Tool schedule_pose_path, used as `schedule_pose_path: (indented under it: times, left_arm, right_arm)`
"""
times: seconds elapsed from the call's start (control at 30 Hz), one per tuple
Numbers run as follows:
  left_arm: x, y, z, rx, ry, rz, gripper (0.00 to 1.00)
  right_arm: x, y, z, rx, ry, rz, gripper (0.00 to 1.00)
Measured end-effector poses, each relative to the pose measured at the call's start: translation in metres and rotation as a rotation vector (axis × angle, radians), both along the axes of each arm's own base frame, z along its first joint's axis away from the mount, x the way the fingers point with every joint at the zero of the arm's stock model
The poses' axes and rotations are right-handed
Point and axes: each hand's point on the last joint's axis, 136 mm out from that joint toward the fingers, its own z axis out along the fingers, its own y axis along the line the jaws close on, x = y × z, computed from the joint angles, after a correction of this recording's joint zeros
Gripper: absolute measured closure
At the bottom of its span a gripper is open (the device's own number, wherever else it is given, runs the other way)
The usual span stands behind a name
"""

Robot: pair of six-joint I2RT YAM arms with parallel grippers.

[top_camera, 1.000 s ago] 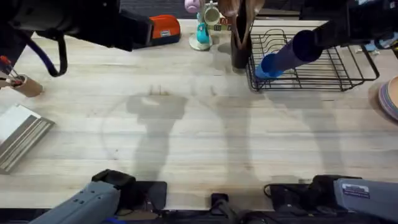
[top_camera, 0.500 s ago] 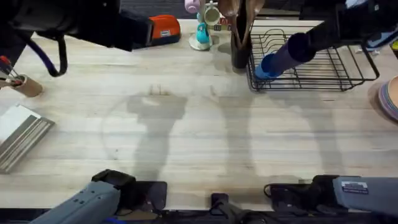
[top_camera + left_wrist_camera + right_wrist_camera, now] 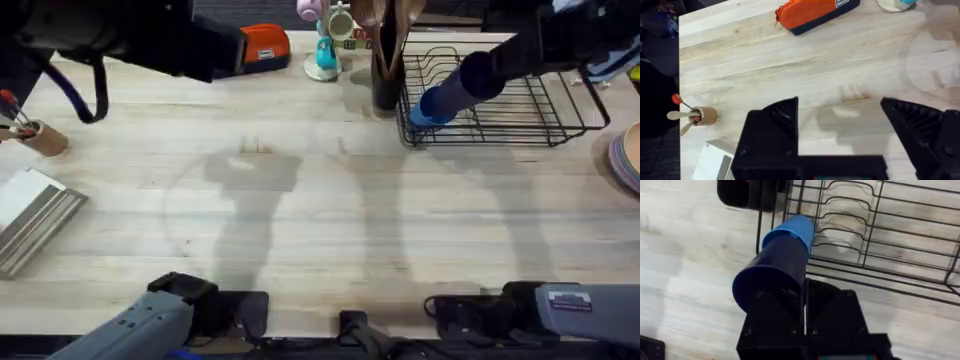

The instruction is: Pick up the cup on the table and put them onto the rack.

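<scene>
Behind the navy cup (image 3: 776, 272), light-blue cup (image 3: 790, 229) half-hidden.

Two cups, one dark blue (image 3: 478, 75) and one light blue (image 3: 433, 106), one black rack (image 3: 540, 105), one orange case (image 3: 264, 47), two grippers, left (image 3: 840, 131) and right (image 3: 804, 297)

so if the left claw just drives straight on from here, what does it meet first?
Probably bare tabletop. The left claw is open and empty, and nothing lies between its fingers. The orange pouch sits farther off; depth is unclear.
</scene>
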Motion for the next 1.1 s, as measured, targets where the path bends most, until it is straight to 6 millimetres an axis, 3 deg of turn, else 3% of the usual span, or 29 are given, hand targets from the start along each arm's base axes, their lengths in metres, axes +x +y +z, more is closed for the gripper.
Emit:
schedule_pose_path:
  times: [0.3, 0.7, 1.1]
  left_arm:
    - [0.0, 0.0, 0.0, 0.0, 0.0, 0.0, 0.008]
    - [0.0, 0.0, 0.0, 0.0, 0.001, 0.0, 0.008]
    - [0.0, 0.0, 0.0, 0.0, 0.0, 0.0, 0.008]
  right_arm:
    - [0.001, 0.006, -0.001, 0.0, 0.002, 0.017, 0.969]
    - [0.011, 0.005, -0.032, 0.001, 0.09, 0.016, 0.968]
    - [0.014, 0.005, -0.038, 0.001, 0.105, 0.016, 0.924]
